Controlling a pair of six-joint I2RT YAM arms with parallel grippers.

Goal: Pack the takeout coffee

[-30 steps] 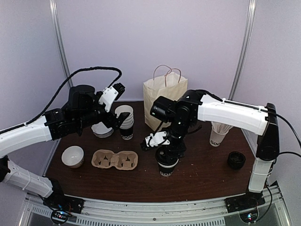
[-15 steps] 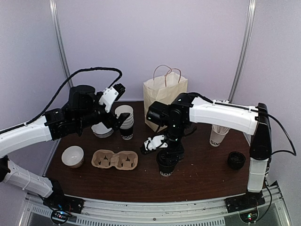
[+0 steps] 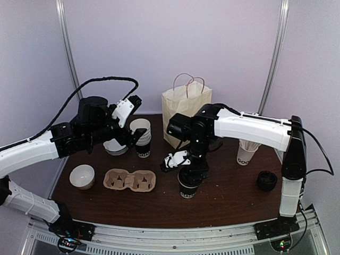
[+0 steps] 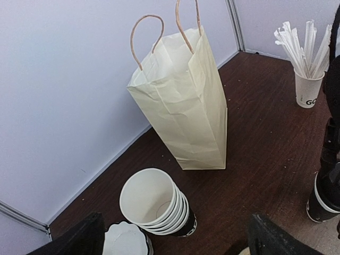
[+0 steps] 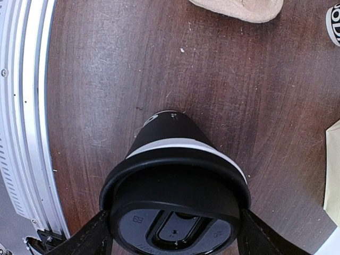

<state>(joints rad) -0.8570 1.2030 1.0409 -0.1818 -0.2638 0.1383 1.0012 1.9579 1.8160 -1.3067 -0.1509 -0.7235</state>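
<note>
Your right gripper (image 5: 175,236) comes straight down over the takeout coffee (image 5: 175,175). Its two fingers (image 5: 93,234) sit at 9 and 3 o'clock on the black lid, pressed against the rim, so the jaws stand wide but closed on the cup. In the top view the right gripper (image 3: 190,171) covers the lid, and the takeout coffee (image 3: 189,187) stands upright on the table (image 3: 228,199), a little toward 6 o'clock from its middle.

From that cup, the cardboard cup carrier (image 3: 129,180) lies at 9 o'clock, near but apart. The paper bag (image 3: 183,109) stands at 12 o'clock. The white cup of sticks (image 3: 247,151) is at 2 o'clock. A loose black lid (image 3: 266,180) lies at 3 o'clock.

Your left gripper (image 4: 175,241) is spread fully and holds nothing. It hangs over the stack of unlidded cups (image 4: 156,202), with the bag beyond them at 12 o'clock. From above, the left gripper (image 3: 133,137) sits just at 9 o'clock of the stack.
</note>
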